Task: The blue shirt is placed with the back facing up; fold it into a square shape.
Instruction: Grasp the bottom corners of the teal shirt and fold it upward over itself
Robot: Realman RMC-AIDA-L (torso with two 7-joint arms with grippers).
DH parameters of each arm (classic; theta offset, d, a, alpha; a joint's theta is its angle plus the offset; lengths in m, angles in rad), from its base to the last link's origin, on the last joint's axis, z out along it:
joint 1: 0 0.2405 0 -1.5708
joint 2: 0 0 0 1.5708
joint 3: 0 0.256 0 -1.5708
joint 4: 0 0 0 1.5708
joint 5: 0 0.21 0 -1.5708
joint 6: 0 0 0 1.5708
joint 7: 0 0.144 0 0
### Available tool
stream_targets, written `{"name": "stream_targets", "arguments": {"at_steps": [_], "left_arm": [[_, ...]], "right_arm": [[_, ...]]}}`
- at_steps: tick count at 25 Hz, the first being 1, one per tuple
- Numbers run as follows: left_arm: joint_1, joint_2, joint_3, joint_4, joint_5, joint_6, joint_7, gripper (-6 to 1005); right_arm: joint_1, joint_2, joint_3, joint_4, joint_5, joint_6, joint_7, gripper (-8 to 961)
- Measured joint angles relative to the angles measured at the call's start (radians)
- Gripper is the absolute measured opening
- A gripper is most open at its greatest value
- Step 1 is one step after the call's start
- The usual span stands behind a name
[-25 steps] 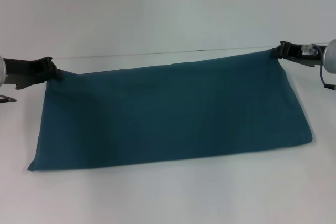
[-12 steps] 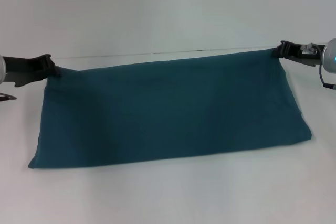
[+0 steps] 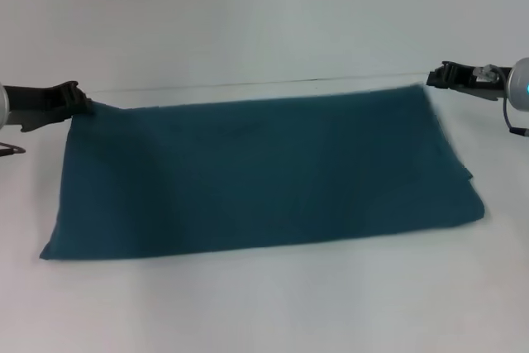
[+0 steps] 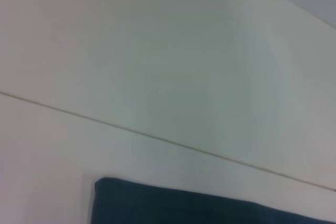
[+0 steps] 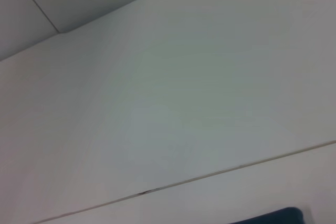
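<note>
The blue shirt (image 3: 264, 175) lies folded into a wide, plain teal rectangle across the table. My left gripper (image 3: 80, 100) is at its far left corner, shut on the cloth, which rises to a small peak there. Just off the far right corner, my right gripper (image 3: 433, 78) is open, a small gap away from the cloth. That corner lies flat and its right edge looks blurred. An edge of the blue shirt (image 4: 210, 211) shows in the left wrist view. In the right wrist view only a sliver of the blue shirt (image 5: 286, 215) shows.
The white table (image 3: 264, 303) runs bare in front of the shirt and to both sides. A thin seam (image 3: 248, 84) runs across the table beyond the shirt.
The right gripper has let go of the far right corner, which dropped flat. The shirt's far edge has settled lower. The left gripper stays at its corner.
</note>
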Motion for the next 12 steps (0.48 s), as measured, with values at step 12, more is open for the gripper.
{"name": "stream_targets", "arguments": {"at_steps": [12], "left_arm": [[0.053, -0.021, -0.040, 0.036, -0.011, -0.053, -0.025, 381]], "right_arm": [[-0.011, -0.079, 0.016, 0.006, 0.000, -0.041, 0.044, 321]]}}
